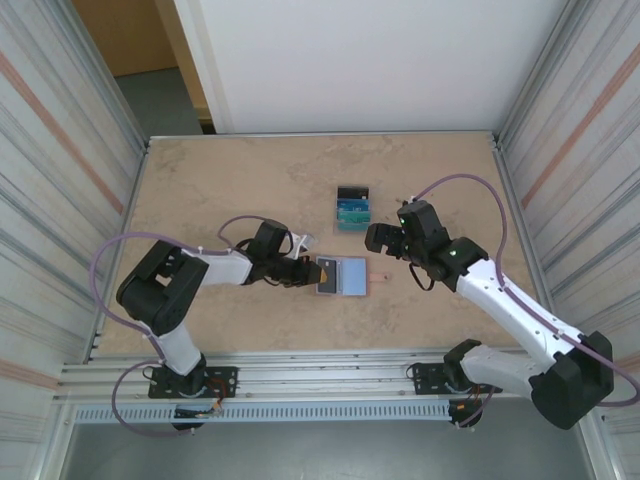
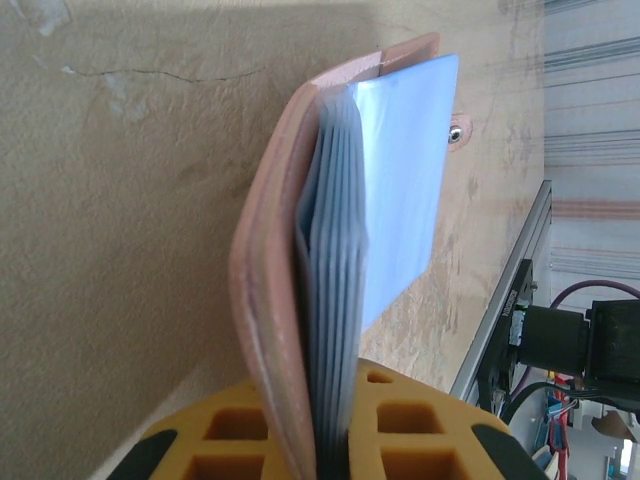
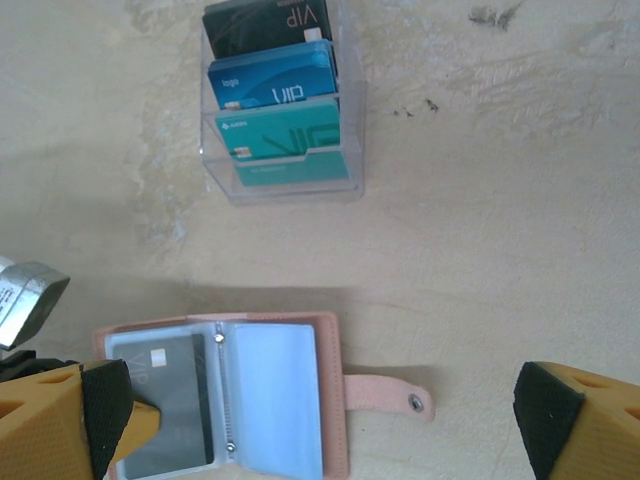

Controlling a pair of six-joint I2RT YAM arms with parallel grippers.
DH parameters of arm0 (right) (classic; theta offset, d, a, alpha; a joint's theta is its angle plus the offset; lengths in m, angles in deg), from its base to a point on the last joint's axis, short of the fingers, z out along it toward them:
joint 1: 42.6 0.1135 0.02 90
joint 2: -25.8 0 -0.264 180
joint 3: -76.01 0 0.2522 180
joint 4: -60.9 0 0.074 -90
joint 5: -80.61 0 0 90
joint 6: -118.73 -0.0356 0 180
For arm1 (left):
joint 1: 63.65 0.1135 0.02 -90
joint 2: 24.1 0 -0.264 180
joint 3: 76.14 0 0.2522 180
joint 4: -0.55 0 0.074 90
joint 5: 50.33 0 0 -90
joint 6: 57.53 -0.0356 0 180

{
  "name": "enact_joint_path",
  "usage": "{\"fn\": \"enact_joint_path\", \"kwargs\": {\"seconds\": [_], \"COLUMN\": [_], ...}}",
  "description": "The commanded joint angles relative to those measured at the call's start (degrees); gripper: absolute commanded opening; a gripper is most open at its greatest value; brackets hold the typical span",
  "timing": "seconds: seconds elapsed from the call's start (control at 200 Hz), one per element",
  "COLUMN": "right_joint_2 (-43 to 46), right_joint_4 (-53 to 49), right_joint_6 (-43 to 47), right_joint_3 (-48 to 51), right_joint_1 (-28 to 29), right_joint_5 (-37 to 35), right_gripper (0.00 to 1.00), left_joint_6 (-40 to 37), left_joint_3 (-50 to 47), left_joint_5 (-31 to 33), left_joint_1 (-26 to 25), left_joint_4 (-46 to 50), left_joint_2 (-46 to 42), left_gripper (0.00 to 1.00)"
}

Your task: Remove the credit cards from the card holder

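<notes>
Left gripper [image 2: 325, 445]: clenching on the left edge of the card holder [image 2: 290, 280], pinching the salmon cover and blue-grey sleeves together.
Card holder: lying open near the middle of the worktop [image 1: 230, 190], a little toward the near edge, long axis running parallel to that edge, closing tab [image 3: 392, 396] pointing right.
Dark card [image 3: 172, 405]: sitting in the left-hand pocket, just beside the left gripper; probably the one remaining to pull.
Right gripper [image 3: 325, 402]: hovering released, jaws spread wide, just off the holder's far right corner.
Deciding relation: dark card lying leftward of the right gripper, its long axis running near-to-far; the right arm is the free one.
Clear stand [image 3: 285, 110]: standing beyond the holder toward the far edge, carrying black, blue and teal credit cards [image 3: 272, 85].
</notes>
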Motion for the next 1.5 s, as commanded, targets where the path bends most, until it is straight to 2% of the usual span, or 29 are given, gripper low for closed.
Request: {"fn": "enact_joint_path", "kwargs": {"seconds": [0.0,0.175,0.356,0.476,0.516,0.802,1.077,1.298,1.498], "right_joint_2": [-0.9,-1.6,-2.2,-2.3,-2.2,-1.2,-3.5,-4.5,-5.4], "right_joint_4": [0.7,1.1,1.1,0.6,0.4,0.1,0.0,1.9,4.4], "right_joint_6": [-1.4,-1.4,-1.4,-1.7,-1.8,-2.4,-3.6,-4.7,-5.8], "right_joint_3": [-1.3,-1.1,-1.7,-2.1,-2.1,-1.5,-1.7,-0.8,0.8], "right_joint_1": [0.0,0.0,0.0,0.0,0.1,0.2,0.2,0.8,1.2], "right_joint_5": [0.3,0.7,1.1,1.1,1.1,1.4,6.4,9.6,13.3], "right_gripper": [0.99,0.99,0.99,0.99,0.99,1.0,0.79,0.73,0.69], "left_joint_6": [-0.4,-1.2,-3.7,-6.3,-6.8,-6.9,-4.1,-1.0,-0.3], "left_joint_3": [1.7,2.6,5.3,7.5,8.1,8.1,3.9,2.0,1.5], "left_joint_5": [-2.2,-2.0,-0.8,1.3,2.3,5.5,6.7,6.2,8.2], "left_joint_1": [-0.4,0.2,0.9,1.7,1.9,2.9,1.4,-0.6,-1.0], "left_joint_4": [0.3,1.8,5.3,10.8,12.3,15.0,12.5,8.3,8.6], "left_joint_2": [0.7,1.1,1.2,1.0,0.7,-1.7,-3.0,-1.8,-3.2], "left_gripper": [0.03,0.19,0.28,0.47,0.49,0.54,0.54,0.53,0.54]}}
